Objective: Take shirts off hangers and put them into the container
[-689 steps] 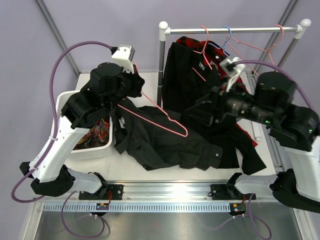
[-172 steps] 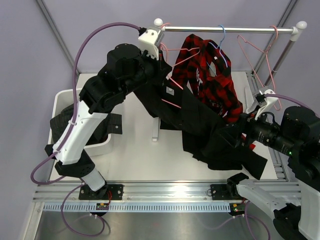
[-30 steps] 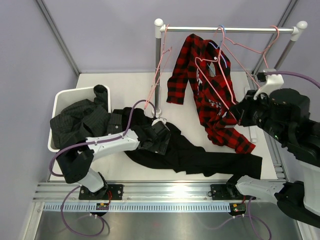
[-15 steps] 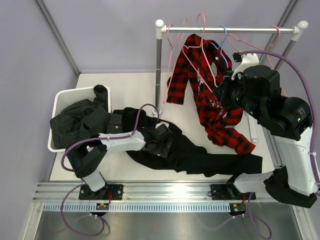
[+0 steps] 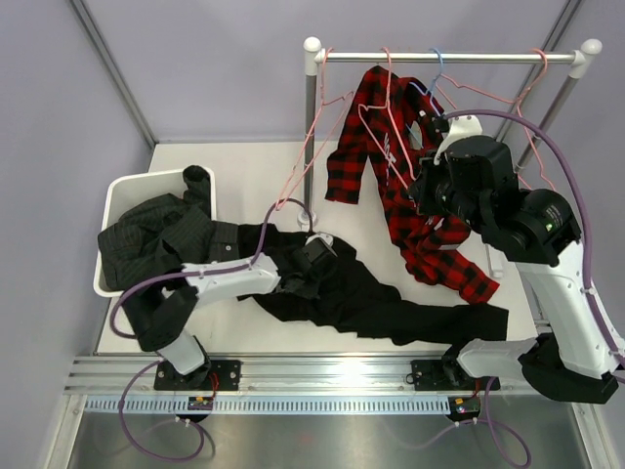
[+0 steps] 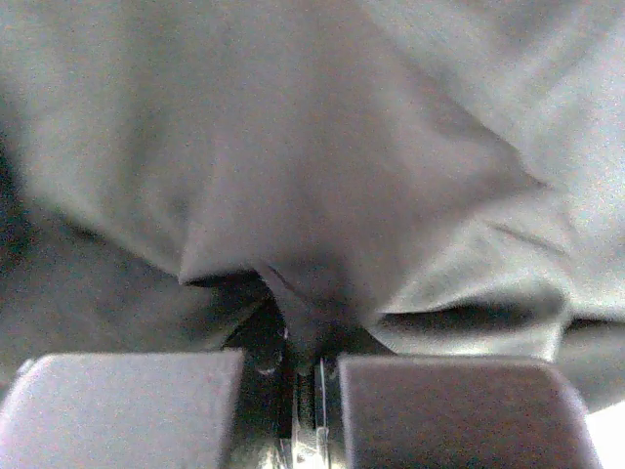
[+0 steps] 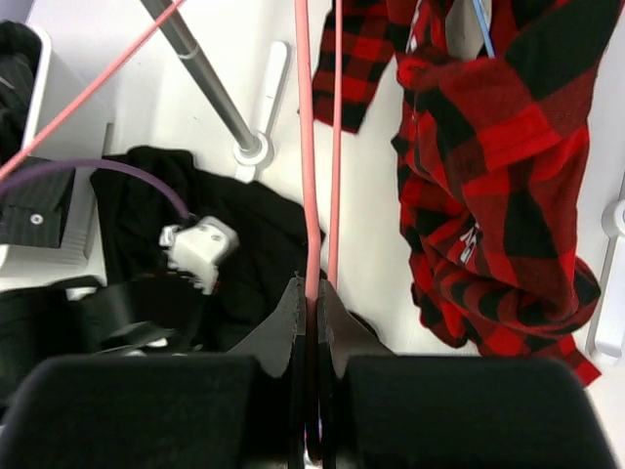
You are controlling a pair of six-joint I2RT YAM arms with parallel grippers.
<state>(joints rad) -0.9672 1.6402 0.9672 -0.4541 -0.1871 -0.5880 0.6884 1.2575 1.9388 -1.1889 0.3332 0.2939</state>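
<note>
Left fingers [image 6: 127,410] pinch, seemingly, the black shirt [image 5: 391,313] at the bench's [image 5: 244,166] front; right fingers [image 7: 439,410] clamp a pink hanger [image 7: 304,147].

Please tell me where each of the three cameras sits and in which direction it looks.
Top external: above and behind the left arm and right arm, both in view, looking down on the table, rail and container.
Left wrist: pressed close to the black shirt; the left end effector, shut, pinches a fold.
Right wrist: held high, looking down along the pink hanger in the shut right end effector, past the check shirt.
Shared: right wrist and top views both show the black shirt, check shirt and left arm.
</note>
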